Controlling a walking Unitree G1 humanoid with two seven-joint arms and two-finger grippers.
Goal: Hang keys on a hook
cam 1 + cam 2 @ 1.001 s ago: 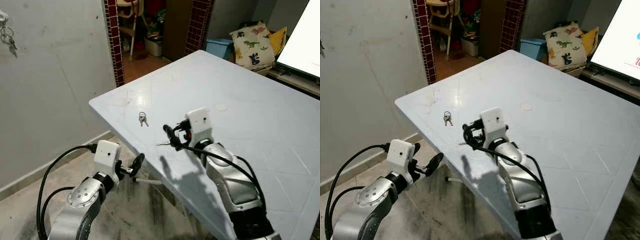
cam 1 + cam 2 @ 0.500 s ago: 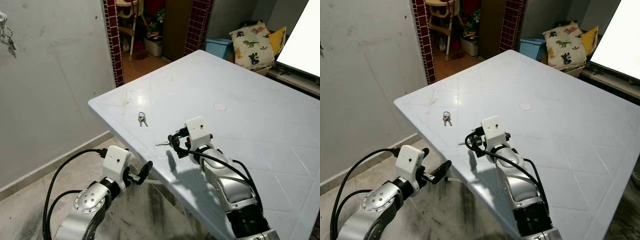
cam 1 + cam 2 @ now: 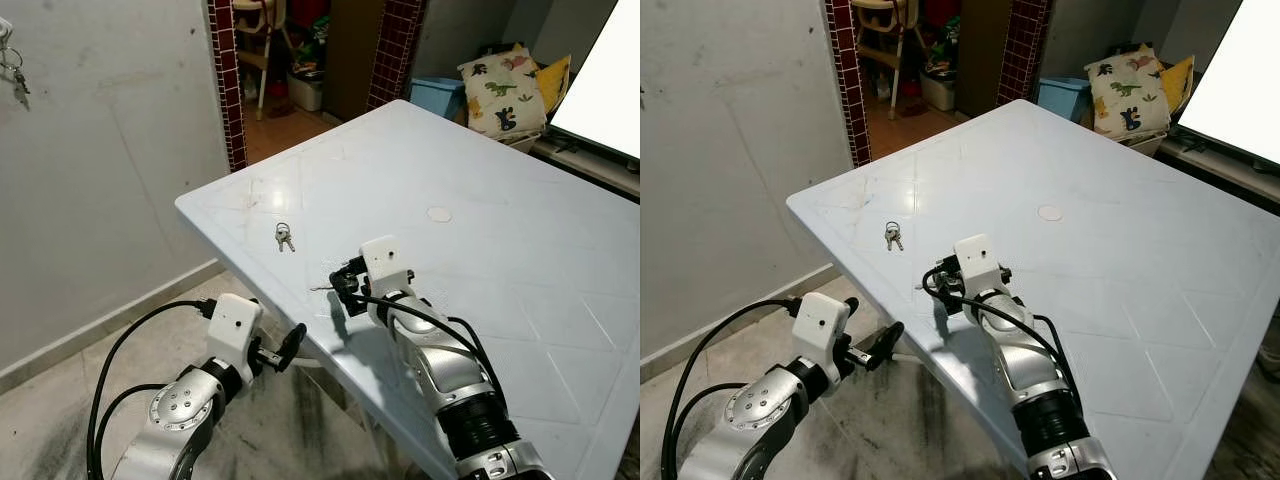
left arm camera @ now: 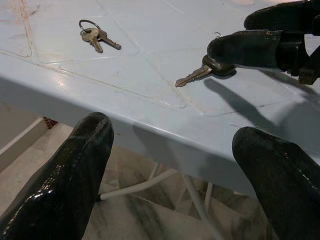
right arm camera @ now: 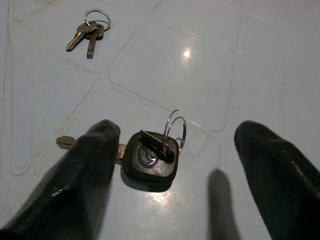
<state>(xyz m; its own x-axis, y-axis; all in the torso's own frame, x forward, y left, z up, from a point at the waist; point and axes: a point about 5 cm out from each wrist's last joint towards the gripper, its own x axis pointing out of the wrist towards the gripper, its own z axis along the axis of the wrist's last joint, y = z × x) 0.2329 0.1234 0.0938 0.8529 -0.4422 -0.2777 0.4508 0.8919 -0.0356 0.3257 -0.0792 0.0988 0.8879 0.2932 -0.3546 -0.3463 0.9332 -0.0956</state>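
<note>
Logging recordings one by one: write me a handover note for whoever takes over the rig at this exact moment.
Right gripper: jaws open, straddling the black-headed key lying on the white table; not gripped.
Left gripper: open, idle just off the table edge.
A small pair of keys lies further along the table; another bunch already hangs on the wall hook.
Done: approach. Left: close, lift, carry to the hook, hang.
</note>
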